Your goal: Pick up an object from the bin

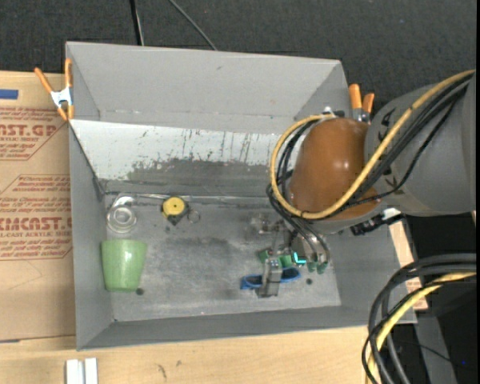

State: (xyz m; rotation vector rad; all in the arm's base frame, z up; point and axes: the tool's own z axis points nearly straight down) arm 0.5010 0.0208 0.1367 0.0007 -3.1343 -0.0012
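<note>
Presently the tool point(288, 259) hangs low over a small blue-green piece point(254, 282) at the near-right of the bin point(208, 94), presumably placed to grasp it; wide or narrow, cannot tell.

A dark, speckled floor point(304, 14) spreads across the top of the view; a thin black pole point(134, 14) crosses it at upper left; a pale wooden table point(224, 358) runs along the bottom edge.
</note>
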